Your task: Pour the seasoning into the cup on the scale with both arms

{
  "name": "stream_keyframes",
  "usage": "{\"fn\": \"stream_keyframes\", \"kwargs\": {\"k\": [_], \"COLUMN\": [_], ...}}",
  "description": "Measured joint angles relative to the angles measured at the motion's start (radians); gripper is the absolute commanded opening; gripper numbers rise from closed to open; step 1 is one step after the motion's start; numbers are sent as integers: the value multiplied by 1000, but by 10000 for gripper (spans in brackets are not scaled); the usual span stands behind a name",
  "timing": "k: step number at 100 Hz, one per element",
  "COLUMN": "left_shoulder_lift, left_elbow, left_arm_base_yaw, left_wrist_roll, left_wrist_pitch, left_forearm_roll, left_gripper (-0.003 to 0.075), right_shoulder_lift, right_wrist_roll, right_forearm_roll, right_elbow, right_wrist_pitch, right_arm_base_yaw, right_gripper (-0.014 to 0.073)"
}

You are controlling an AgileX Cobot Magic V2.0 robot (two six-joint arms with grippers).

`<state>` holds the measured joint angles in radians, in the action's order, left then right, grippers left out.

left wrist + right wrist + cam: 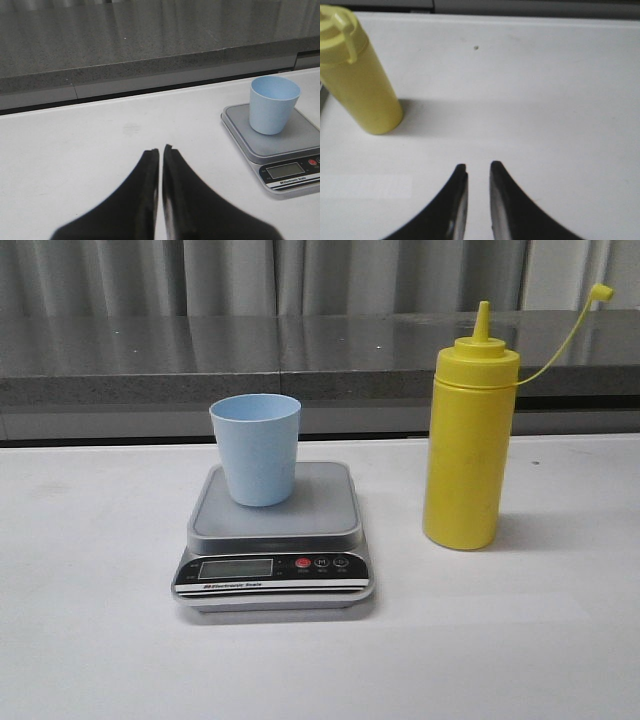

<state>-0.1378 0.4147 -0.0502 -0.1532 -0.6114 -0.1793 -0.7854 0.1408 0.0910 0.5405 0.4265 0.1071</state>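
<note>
Cup upright on scale; bottle right, apart. Left gripper nearly closed, empty; right gripper slightly parted, empty.

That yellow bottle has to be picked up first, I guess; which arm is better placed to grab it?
Probably the right. The yellow bottle stands right of the scale, and only the right gripper has it in view. The left gripper faces the cup.

The cup presents as matt pale blue plastic, the seasoning bottle as smooth opaque yellow plastic, the scale as a brushed silver-grey plate over a glossy black panel, the table as matt white, and the rear ledge as polished speckled grey stone.
</note>
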Motion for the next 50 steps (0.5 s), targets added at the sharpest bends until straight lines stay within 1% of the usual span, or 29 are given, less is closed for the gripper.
{"fn": "stream_keyframes", "kwargs": {"k": [2,7,9,10,12,13,15,17,20,35,50], "left_shoulder_lift": [0,0,0,0,0,0,0,0,0,0,0], "left_elbow": [0,0,0,0,0,0,0,0,0,0,0], "left_arm_base_yaw": [0,0,0,0,0,0,0,0,0,0,0], "left_wrist_roll": [0,0,0,0,0,0,0,0,0,0,0], "left_wrist_pitch": [0,0,0,0,0,0,0,0,0,0,0], "left_forearm_roll": [0,0,0,0,0,0,0,0,0,0,0], "left_gripper": [10,10,10,10,10,10,10,10,10,10,10], "right_shoulder_lift": [-14,-44,-57,-61,-72,-80,-87,-98,-115,-188,-252], "right_wrist_roll": [0,0,0,0,0,0,0,0,0,0,0], "right_forearm_roll": [0,0,0,0,0,0,0,0,0,-1,-32], "right_elbow": [0,0,0,0,0,0,0,0,0,0,-16], "right_wrist_pitch": [-2,-16,-24,-30,-37,-44,-55,-67,-84,-189,-347], "right_arm_base_yaw": [13,43,56,64,77,81,93,104,121,161,164], "right_gripper": [356,472,502,543,557,594,605,645,668,646,646]}}
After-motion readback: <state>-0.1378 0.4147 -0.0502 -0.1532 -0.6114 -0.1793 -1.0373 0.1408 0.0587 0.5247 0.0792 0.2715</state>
